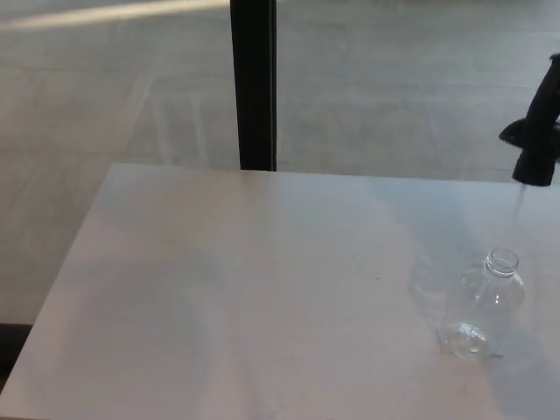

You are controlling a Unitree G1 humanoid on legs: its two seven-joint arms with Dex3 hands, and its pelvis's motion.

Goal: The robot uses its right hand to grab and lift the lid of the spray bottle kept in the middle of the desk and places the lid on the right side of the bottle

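Observation:
The clear spray bottle (484,308) stands upright on the white desk (262,289), near its right side, and its neck (502,261) is uncovered. The black spray lid (534,149) hangs in the air above and to the right of the bottle, at the picture's right edge. Its thin dip tube (518,203) points down toward the neck and is clear of it. My right hand (553,92) shows only as a black sliver at the edge, merged with the lid it holds. My left hand does not show.
A black vertical post (254,83) stands behind the desk's far edge (280,171). Grey floor lies beyond. Bare desk surface stretches left of the bottle, with a narrow strip on its right.

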